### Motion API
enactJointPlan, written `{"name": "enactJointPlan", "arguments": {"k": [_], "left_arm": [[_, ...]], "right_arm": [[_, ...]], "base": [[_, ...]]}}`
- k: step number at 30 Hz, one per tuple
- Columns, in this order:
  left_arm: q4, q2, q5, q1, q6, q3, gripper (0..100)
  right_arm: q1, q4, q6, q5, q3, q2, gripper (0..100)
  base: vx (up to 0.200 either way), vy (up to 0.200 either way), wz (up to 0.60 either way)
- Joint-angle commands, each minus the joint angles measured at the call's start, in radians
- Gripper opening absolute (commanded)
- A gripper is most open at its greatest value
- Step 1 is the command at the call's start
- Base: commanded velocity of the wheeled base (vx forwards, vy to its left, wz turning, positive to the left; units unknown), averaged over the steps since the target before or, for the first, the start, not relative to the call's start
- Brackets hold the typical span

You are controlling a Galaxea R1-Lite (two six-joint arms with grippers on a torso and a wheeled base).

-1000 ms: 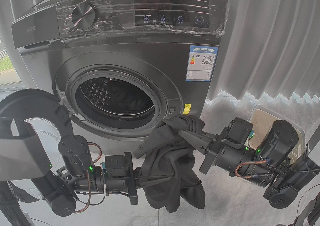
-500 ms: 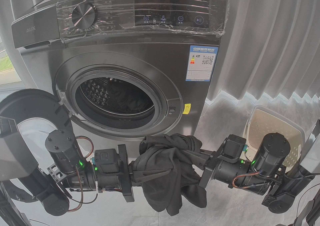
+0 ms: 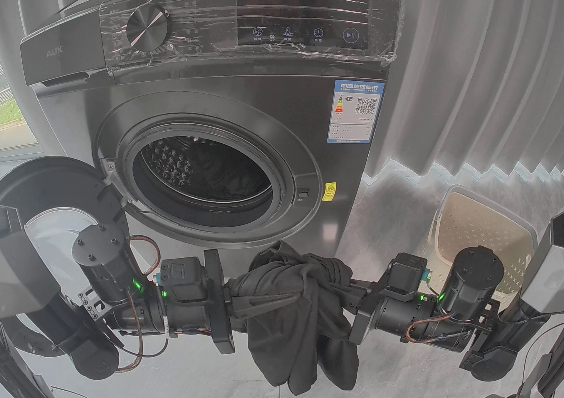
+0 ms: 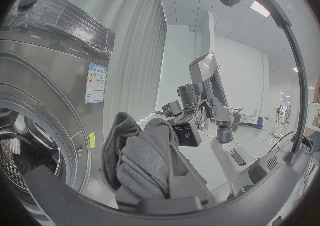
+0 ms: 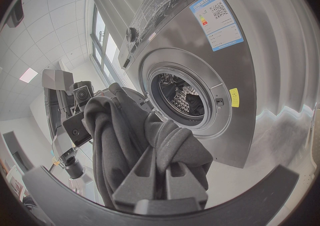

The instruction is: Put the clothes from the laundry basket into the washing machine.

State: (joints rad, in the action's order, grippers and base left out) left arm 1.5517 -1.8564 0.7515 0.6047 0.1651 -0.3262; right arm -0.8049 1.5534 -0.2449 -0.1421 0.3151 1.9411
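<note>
A dark grey garment (image 3: pixel 299 317) hangs in front of the washing machine (image 3: pixel 223 88), below its round opening (image 3: pixel 202 179). My left gripper (image 3: pixel 285 299) is shut on the garment's left side, and my right gripper (image 3: pixel 338 289) is shut on its right side. The left wrist view has the bunched cloth (image 4: pixel 143 160) between that gripper's fingers (image 4: pixel 186 173). In the right wrist view the garment (image 5: pixel 133 136) drapes over the closed fingers (image 5: pixel 143 176), with the drum (image 5: pixel 181 100) beyond. Dark clothing (image 3: pixel 229 173) lies inside the drum. The cream laundry basket (image 3: pixel 482 229) stands on the floor at the right.
The round machine door (image 3: pixel 53 199) stands swung open at the left, close behind my left arm. White curtains (image 3: pixel 482 64) hang behind and to the right of the machine. Grey floor lies bare between the machine and the basket.
The right gripper has sunk lower and the left one has risen, and both have shifted left with the garment between them. The right arm has drawn back off the basket, uncovering more of it.
</note>
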Motion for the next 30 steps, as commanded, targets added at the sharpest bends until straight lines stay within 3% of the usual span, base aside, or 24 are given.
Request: {"name": "enactJointPlan", "arguments": {"k": [1, 7, 8, 14, 17, 23, 30], "left_arm": [[0.002, 0.0, -0.001, -0.005, -0.003, -0.004, 0], [0.002, -0.001, -0.003, -0.013, -0.004, -0.005, 0], [0.004, -0.001, -0.003, -0.013, -0.004, -0.005, 0], [0.002, -0.003, -0.006, -0.037, -0.006, -0.002, 0], [0.002, -0.003, -0.006, -0.071, -0.009, 0.003, 0], [0.002, 0.003, -0.006, -0.089, -0.009, 0.01, 0], [0.004, 0.008, -0.006, -0.132, -0.009, 0.039, 0]], "right_arm": [[-0.005, -0.001, 0.003, -0.001, 0.002, 0.004, 0], [-0.005, -0.001, 0.006, -0.002, 0.004, -0.002, 0], [-0.005, 0.001, 0.006, -0.001, 0.009, -0.004, 100], [0.012, -0.003, 0.006, 0.003, -0.01, -0.039, 100], [0.082, -0.003, 0.012, -0.001, -0.031, -0.08, 100], [0.159, -0.003, 0.032, -0.013, -0.047, -0.102, 100], [0.17, -0.003, 0.045, -0.031, -0.057, -0.111, 100]], "base": [[0.0, 0.0, 0.0], [0.0, 0.0, 0.0], [0.0, 0.0, 0.0], [0.0, 0.0, 0.0], [0.0, 0.0, 0.0], [0.0, 0.0, 0.0], [0.0, 0.0, 0.0]]}}
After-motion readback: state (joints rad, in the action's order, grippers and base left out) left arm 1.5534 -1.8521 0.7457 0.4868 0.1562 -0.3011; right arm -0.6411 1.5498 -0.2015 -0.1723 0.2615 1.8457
